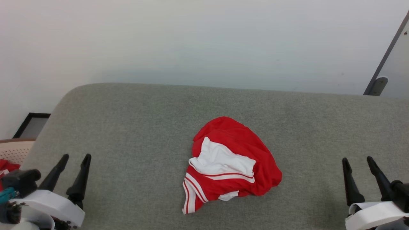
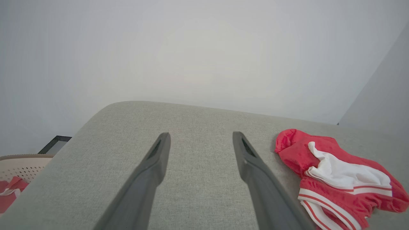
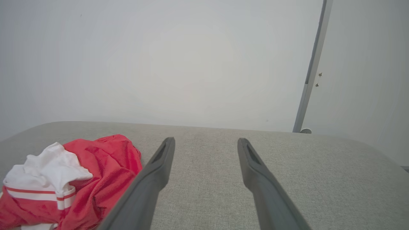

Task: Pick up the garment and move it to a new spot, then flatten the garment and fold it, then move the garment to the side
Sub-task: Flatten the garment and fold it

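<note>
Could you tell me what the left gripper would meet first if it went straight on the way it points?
Nothing close: the left gripper points over bare grey cushion toward the pale wall. The garment lies to its right, outside that line. It might graze the cushion first.

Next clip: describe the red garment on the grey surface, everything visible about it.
The garment is a soft bright-red shirt with a broad white sleeve end and thin red-and-white stripes. It lies crumpled in a loose heap near the middle of the grey fabric surface, touching nothing else. The left gripper and right gripper stand open, apart from it on either side.
</note>
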Motion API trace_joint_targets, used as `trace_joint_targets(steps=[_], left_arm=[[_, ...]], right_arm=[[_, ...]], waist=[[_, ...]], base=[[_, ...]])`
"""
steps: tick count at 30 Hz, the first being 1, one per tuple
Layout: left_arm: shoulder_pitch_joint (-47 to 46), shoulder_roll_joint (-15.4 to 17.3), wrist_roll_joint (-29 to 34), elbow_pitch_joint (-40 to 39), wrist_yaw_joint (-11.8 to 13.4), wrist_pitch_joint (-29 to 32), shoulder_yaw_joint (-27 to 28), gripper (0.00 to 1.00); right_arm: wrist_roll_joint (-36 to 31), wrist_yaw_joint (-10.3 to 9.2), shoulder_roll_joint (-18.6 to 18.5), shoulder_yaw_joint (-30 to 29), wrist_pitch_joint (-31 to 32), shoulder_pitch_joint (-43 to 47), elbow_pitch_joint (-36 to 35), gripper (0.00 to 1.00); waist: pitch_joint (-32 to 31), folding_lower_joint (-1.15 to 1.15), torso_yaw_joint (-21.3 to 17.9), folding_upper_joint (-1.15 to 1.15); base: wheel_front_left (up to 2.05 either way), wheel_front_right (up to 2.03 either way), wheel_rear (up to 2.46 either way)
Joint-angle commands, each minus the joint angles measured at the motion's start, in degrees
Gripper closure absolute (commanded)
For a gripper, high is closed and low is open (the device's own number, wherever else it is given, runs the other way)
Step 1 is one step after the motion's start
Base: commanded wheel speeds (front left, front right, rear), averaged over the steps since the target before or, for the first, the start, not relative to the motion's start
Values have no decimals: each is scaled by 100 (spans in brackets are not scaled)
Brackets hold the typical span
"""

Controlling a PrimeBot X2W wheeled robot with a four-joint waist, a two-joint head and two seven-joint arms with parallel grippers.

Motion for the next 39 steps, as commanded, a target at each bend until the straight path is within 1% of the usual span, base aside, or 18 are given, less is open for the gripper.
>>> trace_joint_targets(steps=[1,8,10,15,19,25,29,39], left_arm=[[-43,18,-16,-26,-14,11,-4,0],[-57,4,-52,-87,107,-11,70,0],[-22,-12,-51,-77,205,-26,118,0],[77,-77,-6,-116,400,-68,209,0],[121,-137,52,-105,427,-103,251,0],[52,-335,221,-33,405,-146,242,0],[-14,-534,305,72,322,-155,228,0],[-236,-946,534,345,111,-151,378,0]], right_arm=[[14,-8,-5,57,-5,-52,-20,0],[111,-8,-26,438,47,-156,-34,0],[153,-8,-59,610,85,-232,-36,0],[299,-8,-116,1065,218,-385,0,0],[408,-8,-155,1379,407,-551,60,0],[590,-8,-247,1750,799,-818,209,0],[708,-8,-323,1908,1154,-980,333,0],[669,-8,-540,2158,2165,-1292,759,0]], waist=[[23,0,-15,0],[68,0,37,0],[80,0,99,0],[101,0,364,0],[120,0,667,0],[181,0,1131,0],[245,0,1372,0],[483,0,1744,0]], base=[[0,0,0],[0,0,0],[0,0,0],[0,0,0],[0,0,0],[0,0,0],[0,0,0],[0,0,0]])
